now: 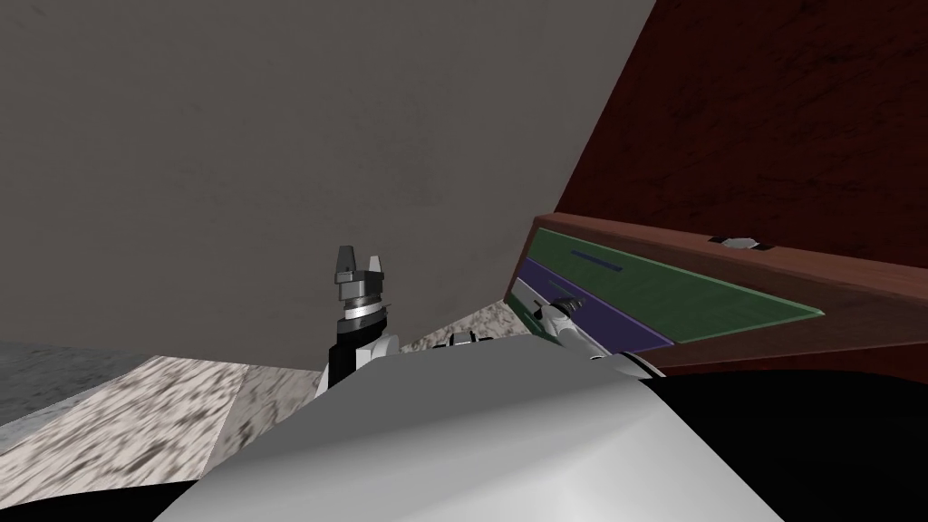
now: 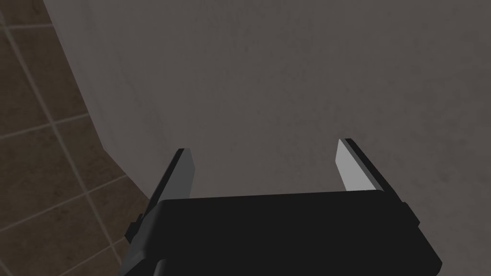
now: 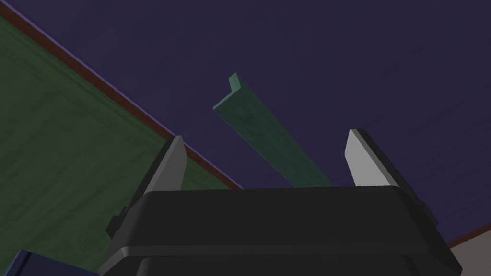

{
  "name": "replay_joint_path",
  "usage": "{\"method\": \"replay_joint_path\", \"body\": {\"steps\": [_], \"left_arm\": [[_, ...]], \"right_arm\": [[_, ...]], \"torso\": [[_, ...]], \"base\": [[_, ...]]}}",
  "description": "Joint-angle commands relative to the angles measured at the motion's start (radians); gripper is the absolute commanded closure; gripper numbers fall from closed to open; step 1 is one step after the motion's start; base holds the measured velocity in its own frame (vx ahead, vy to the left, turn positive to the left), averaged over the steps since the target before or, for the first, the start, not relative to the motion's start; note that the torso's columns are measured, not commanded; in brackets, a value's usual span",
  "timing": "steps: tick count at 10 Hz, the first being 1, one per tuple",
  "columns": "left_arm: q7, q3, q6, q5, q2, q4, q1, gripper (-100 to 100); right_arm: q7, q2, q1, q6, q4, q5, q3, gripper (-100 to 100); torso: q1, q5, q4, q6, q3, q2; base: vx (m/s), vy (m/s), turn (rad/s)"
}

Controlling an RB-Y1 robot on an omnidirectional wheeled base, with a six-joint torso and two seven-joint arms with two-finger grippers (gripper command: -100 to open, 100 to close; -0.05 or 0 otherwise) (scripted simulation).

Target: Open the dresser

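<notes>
Red-brown dresser (image 1: 870,304): at 3 o'clock in the head view, close by, against a dark red wall.
Green drawer (image 1: 671,285): top front of the dresser, with a dark bar handle.
Purple drawer (image 1: 607,322): just under the green drawer (image 3: 57,158), a thin red-brown rail between them. The two fronts look level with each other.
Handle (image 3: 261,127): a green L-shaped bar on the purple drawer (image 3: 335,62), running in between the right claw's fingers.
Right claw (image 1: 557,306): at the purple drawer, at about 4 o'clock of the left claw. In the wrist view the right claw (image 3: 264,135) is spread wide with the handle in the gap. I cannot tell whether either finger touches it.
Left claw (image 1: 361,256): raised at the head view's centre, before the grey wall (image 1: 272,163), well apart from the dresser. The left claw (image 2: 263,146) has its fingers apart and holds nothing.
Floor (image 1: 136,417): speckled stone, at 8 o'clock.
</notes>
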Motion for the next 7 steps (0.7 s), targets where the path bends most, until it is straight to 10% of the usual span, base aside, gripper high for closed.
{"method": "replay_joint_path", "body": {"steps": [1, 3, 4, 7], "left_arm": [[0.000, 0.000, 0.000, 0.000, 0.000, 0.000, 0.000, 0], [0.000, 0.000, 0.000, 0.000, 0.000, 0.000, 0.000, 0], [0.000, 0.000, 0.000, 0.000, 0.000, 0.000, 0.000, 0], [0.000, 0.000, 0.000, 0.000, 0.000, 0.000, 0.000, 0]], "right_arm": [[-0.007, 0.004, 0.004, 0.000, 0.002, 0.000, 0.001, -100], [-0.004, 0.004, 0.004, 0.000, 0.000, -0.001, 0.000, -100], [-0.005, 0.004, 0.004, 0.000, 0.000, -0.001, 0.000, 100], [0.009, 0.003, -0.003, -0.001, -0.006, -0.006, -0.002, 100]], "torso": [[-0.002, 0.000, 0.000, 0.000, 0.000, -0.001], [-0.012, -0.004, -0.001, 0.000, -0.002, -0.004], [-0.008, -0.003, -0.001, 0.000, -0.001, -0.002], [-0.002, -0.002, 0.002, 0.001, 0.003, 0.003]], "base": [[0.036, -0.065, 0.011], [0.033, -0.087, 0.011], [0.004, -0.011, -0.001], [-0.038, 0.125, -0.010]]}}
